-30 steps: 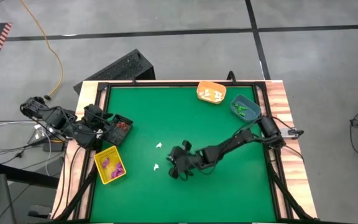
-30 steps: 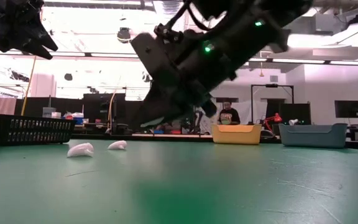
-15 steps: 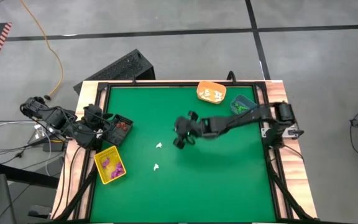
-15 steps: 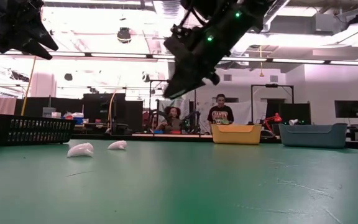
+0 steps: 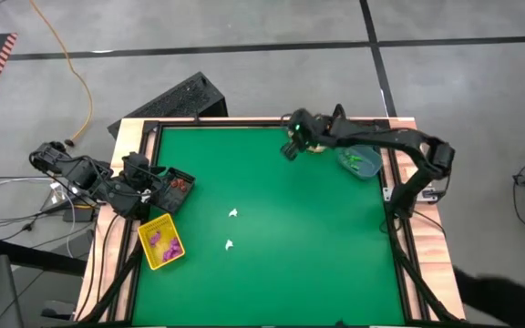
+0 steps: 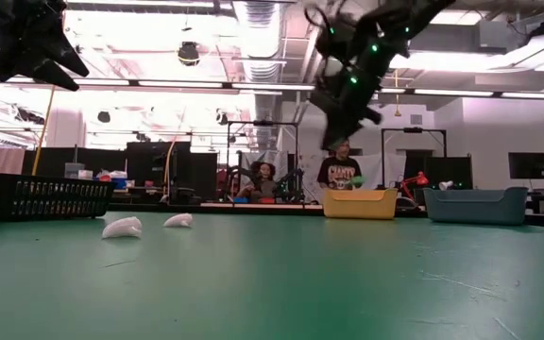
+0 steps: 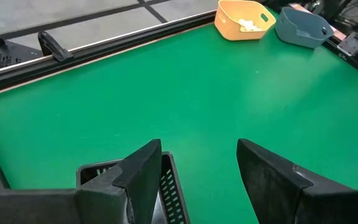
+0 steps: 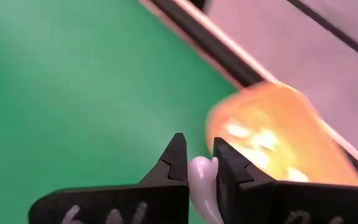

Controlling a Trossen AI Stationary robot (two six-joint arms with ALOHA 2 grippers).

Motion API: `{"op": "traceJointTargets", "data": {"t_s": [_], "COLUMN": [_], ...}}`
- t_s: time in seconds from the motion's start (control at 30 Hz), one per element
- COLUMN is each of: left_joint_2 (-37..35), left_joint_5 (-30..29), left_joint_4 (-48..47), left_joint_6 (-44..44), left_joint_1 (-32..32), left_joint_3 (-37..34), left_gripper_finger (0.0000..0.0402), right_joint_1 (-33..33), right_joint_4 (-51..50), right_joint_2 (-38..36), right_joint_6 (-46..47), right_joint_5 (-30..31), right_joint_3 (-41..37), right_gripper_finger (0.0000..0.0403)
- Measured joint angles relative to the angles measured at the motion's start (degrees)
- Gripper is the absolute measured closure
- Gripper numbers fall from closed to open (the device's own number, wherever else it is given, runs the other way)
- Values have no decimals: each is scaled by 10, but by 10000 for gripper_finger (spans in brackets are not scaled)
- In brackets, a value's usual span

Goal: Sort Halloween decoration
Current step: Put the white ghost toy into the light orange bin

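My right gripper (image 5: 289, 149) hangs above the table's far edge, just left of the orange bin (image 5: 311, 137), shut on a small white trinket (image 8: 201, 180). The orange bin (image 8: 278, 140) holds several white pieces. Two more white trinkets (image 5: 232, 213) (image 5: 229, 244) lie on the green mat near its middle, also seen in the low view (image 6: 123, 227) (image 6: 178, 220). My left gripper (image 7: 197, 168) waits open over the black bin (image 5: 175, 186) at the table's left edge. My right gripper pinches the white trinket's upper end (image 8: 199, 169) between its two fingertips (image 8: 174, 163). The fingers slant downward toward the table's far edge. The trinket is lifted clear of the mat, and its lower part runs back between the fingers.
A blue bin (image 5: 359, 160) with green pieces stands right of the orange one. A yellow bin (image 5: 161, 242) with purple pieces sits near the black bin, which holds reddish pieces. A black frame (image 5: 244, 124) borders the mat. People (image 6: 339, 172) stand in the room behind.
My right gripper has risen from low over the mat's middle and swung toward the table's far edge, arriving beside the orange bin, staying shut. The two white trinkets on the mat have kept their places.
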Motion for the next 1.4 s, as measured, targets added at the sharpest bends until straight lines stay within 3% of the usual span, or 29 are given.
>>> {"op": "traceJointTargets", "data": {"t_s": [0.3, 0.7, 1.13, 1.4], "left_joint_2": [0, 0, 0, 0], "left_joint_5": [0, -25, -25, -25], "left_joint_4": [0, 0, 0, 0], "left_joint_6": [-4, -15, -15, -15], "left_joint_1": [0, 0, 0, 0], "left_joint_3": [0, 0, 0, 0], "left_gripper_finger": [202, 202, 202, 202], "right_joint_1": [-119, -160, -174, -151], "right_joint_4": [-65, -81, -72, -59], "right_joint_2": [11, 64, 64, 64], "right_joint_6": [55, 75, 74, 23], "right_joint_5": [-45, -67, -48, -70], "right_joint_3": [0, 0, 0, 41], "right_gripper_finger": [365, 358, 244, 219]}}
